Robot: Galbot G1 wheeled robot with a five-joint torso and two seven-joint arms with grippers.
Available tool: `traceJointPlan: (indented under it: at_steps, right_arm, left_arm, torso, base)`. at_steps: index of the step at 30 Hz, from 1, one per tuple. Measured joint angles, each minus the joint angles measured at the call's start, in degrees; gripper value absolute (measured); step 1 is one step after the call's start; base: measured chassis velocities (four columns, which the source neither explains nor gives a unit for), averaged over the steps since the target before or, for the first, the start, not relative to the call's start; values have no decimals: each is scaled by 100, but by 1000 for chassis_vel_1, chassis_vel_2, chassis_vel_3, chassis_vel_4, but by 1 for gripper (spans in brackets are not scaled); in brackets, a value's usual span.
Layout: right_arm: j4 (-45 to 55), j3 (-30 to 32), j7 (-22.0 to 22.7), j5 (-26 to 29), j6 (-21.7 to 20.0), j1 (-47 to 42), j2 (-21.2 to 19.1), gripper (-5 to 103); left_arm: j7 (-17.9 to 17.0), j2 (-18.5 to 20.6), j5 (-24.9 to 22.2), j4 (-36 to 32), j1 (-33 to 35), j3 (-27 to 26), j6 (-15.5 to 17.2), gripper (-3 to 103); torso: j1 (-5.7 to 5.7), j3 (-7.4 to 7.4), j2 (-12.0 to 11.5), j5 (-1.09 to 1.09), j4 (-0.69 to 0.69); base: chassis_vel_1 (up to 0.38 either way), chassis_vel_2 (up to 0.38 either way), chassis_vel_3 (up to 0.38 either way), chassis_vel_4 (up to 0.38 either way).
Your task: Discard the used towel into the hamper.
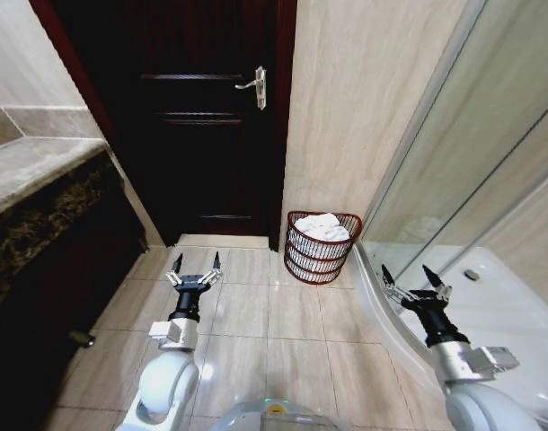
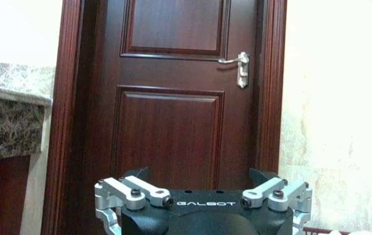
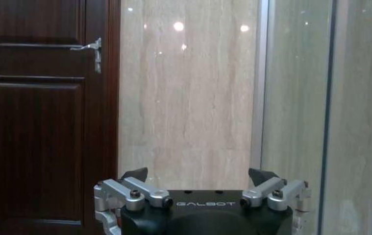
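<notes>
Two grippers hang low over the tiled floor (image 1: 256, 323), both with their fingers spread wide and nothing between them: the left gripper (image 1: 196, 266) sits in front of the dark wooden door (image 1: 202, 135), and the right gripper (image 1: 416, 278) hovers beside the curved edge of the shower tray (image 1: 517, 314). In each wrist view the fingertips are cut short by the gripper body, so just the dark tips of the left gripper (image 2: 200, 172) and the right gripper (image 3: 199, 172) poke up above the black housing. The hamper (image 1: 321, 260) stands upright in the corner where the door frame meets the beige wall (image 1: 355, 108), just beside the glass shower screen (image 1: 472, 153), with its open mouth facing up and its body narrowing toward the floor. A white towel (image 1: 322, 226) lies crumpled inside it, bunched near the rim; its lower folds are only partly seen through the wire slats, and its lie is hard to make out. In the left wrist view only a sliver of the hamper's red rim shows at the frame's corner. A stone-topped vanity (image 1: 40, 162) runs along the robot's left, its dark front mostly lost in shadow. The door's silver lever handle (image 1: 254, 85) points toward the vanity side.
</notes>
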Motion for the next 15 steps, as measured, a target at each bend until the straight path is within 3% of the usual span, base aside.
traceJointPlan:
  at_steps: [15]
  right_arm:
    - [-19, -146, 238, 37, -372, 301, -134, 100]
  left_arm:
    - [12, 60, -199, 19, -187, -58, 81, 100]
  torso:
    - [139, 244, 382, 0, 0]
  base:
    - [0, 0, 0, 0]
